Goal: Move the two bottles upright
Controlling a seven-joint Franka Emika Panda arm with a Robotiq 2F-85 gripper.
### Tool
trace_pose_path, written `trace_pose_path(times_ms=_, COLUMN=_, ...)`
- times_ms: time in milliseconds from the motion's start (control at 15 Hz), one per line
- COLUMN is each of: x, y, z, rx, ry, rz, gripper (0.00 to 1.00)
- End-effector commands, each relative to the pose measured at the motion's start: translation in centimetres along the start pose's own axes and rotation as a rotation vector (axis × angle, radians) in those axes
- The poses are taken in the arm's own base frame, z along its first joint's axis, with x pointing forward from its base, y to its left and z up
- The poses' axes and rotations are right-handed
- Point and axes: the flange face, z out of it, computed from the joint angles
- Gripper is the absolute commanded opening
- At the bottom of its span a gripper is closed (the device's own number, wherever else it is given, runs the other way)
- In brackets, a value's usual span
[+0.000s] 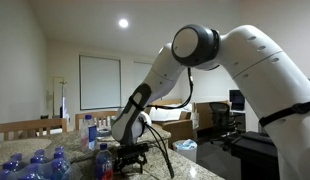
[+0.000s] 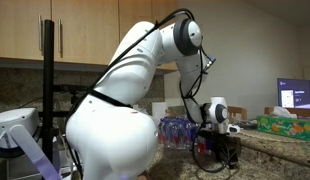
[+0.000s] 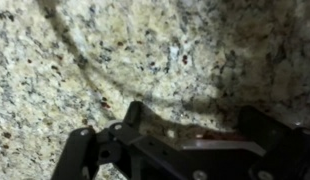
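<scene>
While gripper [image 1: 132, 158] gapes above counter [image 3: 115, 60], bottle [image 1: 102, 160] just beside its fingers.

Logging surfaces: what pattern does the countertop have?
The countertop is speckled beige granite with dark flecks; wrist view shows it best.

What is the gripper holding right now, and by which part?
Nothing is held. The gripper hangs open over the granite countertop, and the wrist view shows part of a bottle between its jaws.

In an exterior view the bunch of clear plastic bottles with blue caps [image 1: 35, 165] is cut by the bottom edge, near left. In an exterior view the white robot arm [image 2: 115, 130] hides its left part. The wrist view is blurred, the black gripper [image 3: 175, 150] cut off below.
</scene>
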Motion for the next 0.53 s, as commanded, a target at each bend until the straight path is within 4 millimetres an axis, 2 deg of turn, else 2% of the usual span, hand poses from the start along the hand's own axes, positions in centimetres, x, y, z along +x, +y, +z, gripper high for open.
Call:
trace_pose_path(times_ms=0, x=1.5, y=-2.0, z=0.9, rx=0.000, ry=0.002, rz=0.032, gripper=1.00)
trace_pose_path(times_ms=467, x=1.2, y=-3.1, z=-1.3, rx=-0.011, ry=-0.024, rz=0.023, gripper=1.00)
